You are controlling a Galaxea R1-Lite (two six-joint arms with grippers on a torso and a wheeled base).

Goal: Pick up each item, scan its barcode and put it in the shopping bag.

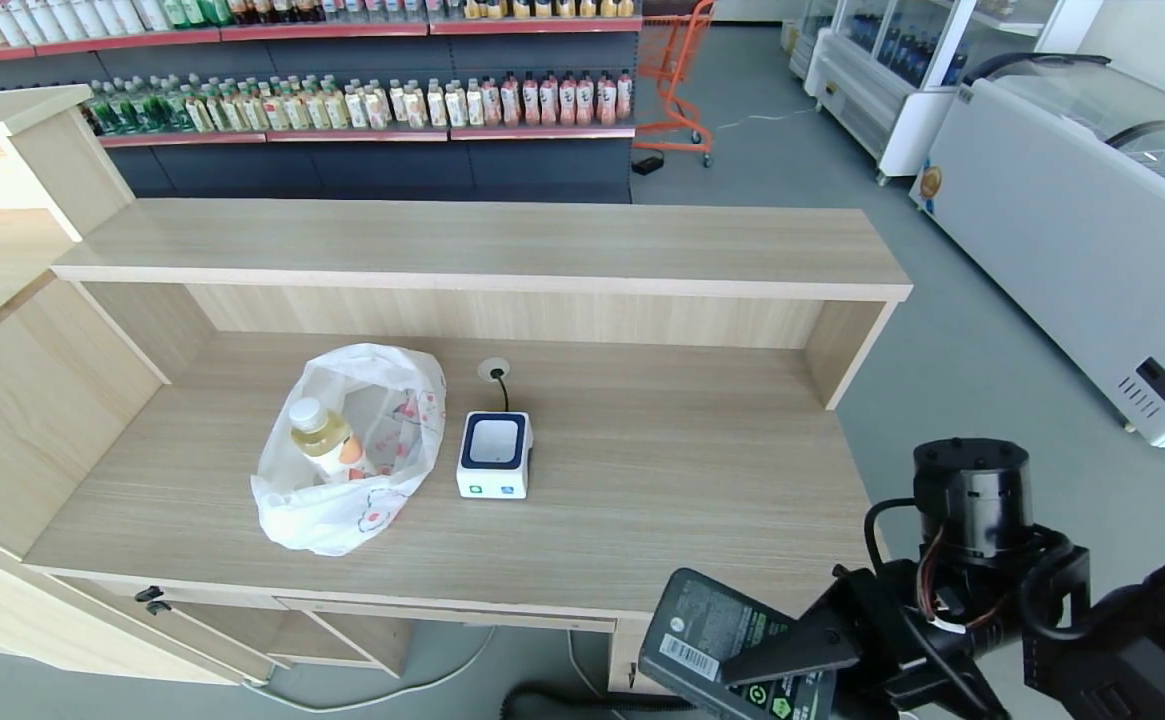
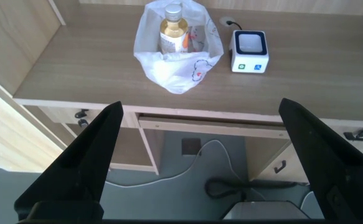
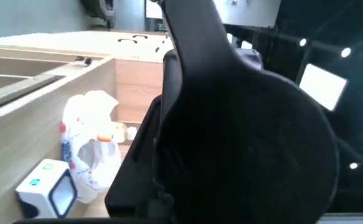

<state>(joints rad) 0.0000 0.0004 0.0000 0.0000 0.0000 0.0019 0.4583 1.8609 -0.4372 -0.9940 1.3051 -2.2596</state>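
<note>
With a bottle (image 1: 322,435) already in the shopping bag (image 1: 342,525) on the surface (image 1: 662,480), a dark packet (image 1: 707,625) is being clasped by the right gripper (image 1: 772,655) well short of the scanner (image 1: 494,455), scan and bagging judged undone, while the left gripper (image 2: 201,106) is being held spread, empty.

Dark packet (image 1: 694,632) cut off at head view's bottom edge. Bottle (image 1: 322,432) base hidden in shopping bag (image 1: 342,520); other contents indistinct.

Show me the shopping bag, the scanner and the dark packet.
shopping bag (image 1: 330,525): head view, white front wall.
scanner (image 1: 494,443): head view, its glass window.
dark packet (image 1: 699,615): head view, its printed face.
</note>
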